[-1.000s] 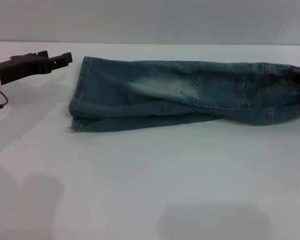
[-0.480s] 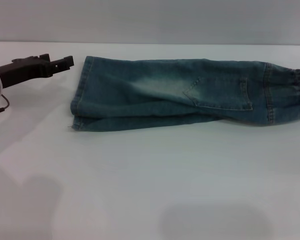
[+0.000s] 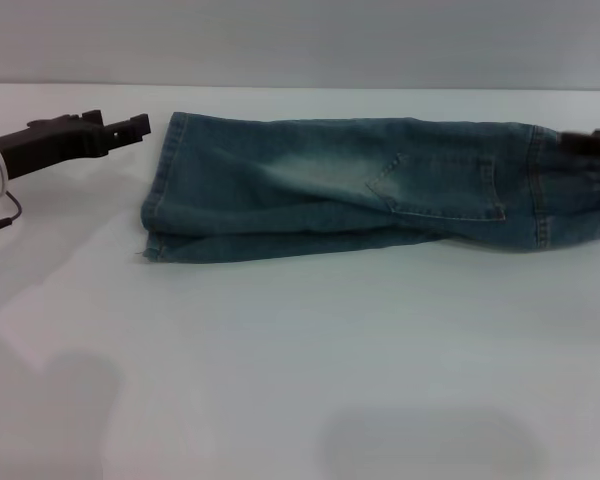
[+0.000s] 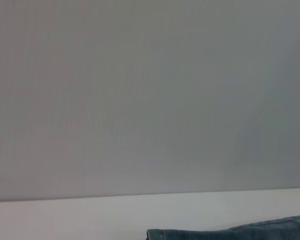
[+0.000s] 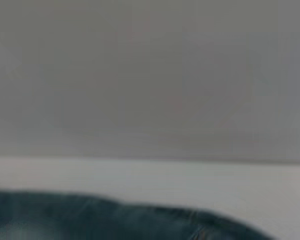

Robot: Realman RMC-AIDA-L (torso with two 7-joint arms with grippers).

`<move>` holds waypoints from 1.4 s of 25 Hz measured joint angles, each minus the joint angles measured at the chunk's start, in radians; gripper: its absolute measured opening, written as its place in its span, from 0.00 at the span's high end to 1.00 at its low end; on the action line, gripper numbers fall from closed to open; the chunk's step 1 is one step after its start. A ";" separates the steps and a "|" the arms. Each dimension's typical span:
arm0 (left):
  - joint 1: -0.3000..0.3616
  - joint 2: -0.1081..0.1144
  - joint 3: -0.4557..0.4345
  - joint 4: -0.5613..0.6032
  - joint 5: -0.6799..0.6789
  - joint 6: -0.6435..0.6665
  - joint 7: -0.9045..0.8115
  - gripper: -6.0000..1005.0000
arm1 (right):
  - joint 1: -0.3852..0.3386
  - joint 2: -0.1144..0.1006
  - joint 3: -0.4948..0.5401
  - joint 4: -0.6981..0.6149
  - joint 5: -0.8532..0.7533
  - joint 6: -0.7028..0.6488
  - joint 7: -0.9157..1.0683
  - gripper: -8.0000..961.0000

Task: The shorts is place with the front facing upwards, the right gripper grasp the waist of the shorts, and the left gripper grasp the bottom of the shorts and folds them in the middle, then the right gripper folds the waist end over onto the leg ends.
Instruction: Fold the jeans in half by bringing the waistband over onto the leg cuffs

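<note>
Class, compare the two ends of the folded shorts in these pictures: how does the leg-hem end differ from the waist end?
The leg ends lie flat with a straight stitched hem; the waist end is gathered and ruffled. The leg ends lie wholly in the head view, just clear of the left pincer; the waist end runs to the picture's edge, with a dark blur, probably the right pincer, over it. Both are the same blue denim, resting on the white table.

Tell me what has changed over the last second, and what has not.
The left gripper has hardly moved beside the leg ends, not touching them. At the right edge, a dark blurred shape, probably the right gripper, has reappeared over the waist. The shorts lie folded lengthwise on the table, hardly moved.
</note>
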 joint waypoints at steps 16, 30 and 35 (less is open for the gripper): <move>-0.006 0.000 0.000 0.015 -0.005 -0.021 0.000 0.19 | -0.033 0.009 -0.003 0.031 -0.026 0.076 -0.007 0.47; 0.013 0.000 0.000 0.028 -0.005 -0.026 0.000 0.19 | 0.038 0.008 -0.005 0.121 -0.029 0.236 -0.043 0.48; 0.017 0.000 0.000 0.028 -0.005 -0.022 0.000 0.19 | 0.067 0.006 -0.007 0.180 -0.055 0.281 -0.046 0.48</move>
